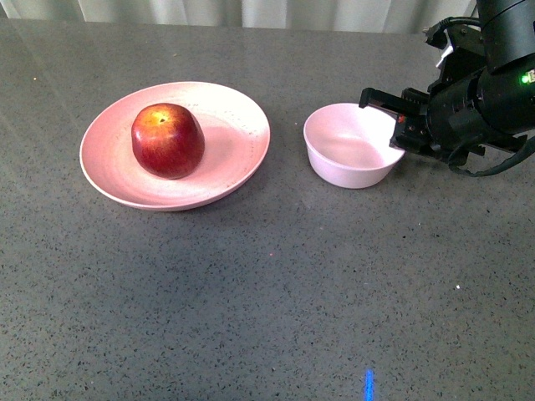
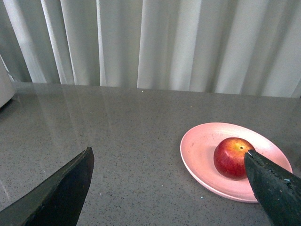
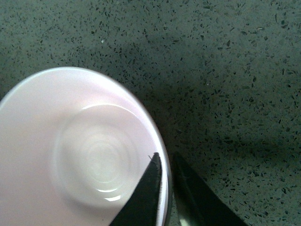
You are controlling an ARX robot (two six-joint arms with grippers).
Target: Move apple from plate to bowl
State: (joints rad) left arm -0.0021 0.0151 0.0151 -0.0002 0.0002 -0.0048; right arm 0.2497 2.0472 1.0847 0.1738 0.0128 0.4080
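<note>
Right pincer (image 3: 165,159) is drawn narrow with one jaw inside the bowl (image 1: 348,174) and one outside, and I judge it to be pinching the rim on the side away from the plate (image 1: 238,117). Left pincer (image 2: 169,151) is spread wide and empty, low over the counter (image 1: 251,301) and well short of the plate; it does not show in the front view. The apple (image 1: 167,140) sits upright on the plate, a little toward the side away from the bowl, stem dimple up. The bowl is empty and stands just beside the plate, not touching it. As I read it, the step in hand is setting the bowl down beside the plate with my right gripper. To do it well I should keep my right grip light and low so the bowl neither tips nor slides. My left jaws should stay wide until they straddle the apple at its broadest girth, then close slowly, since the skin looks smooth and the fruit may roll on the shallow dish. The bowl is only just wider than the apple, so my right jaw inside the rim may crowd the drop unless it withdraws first.
</note>
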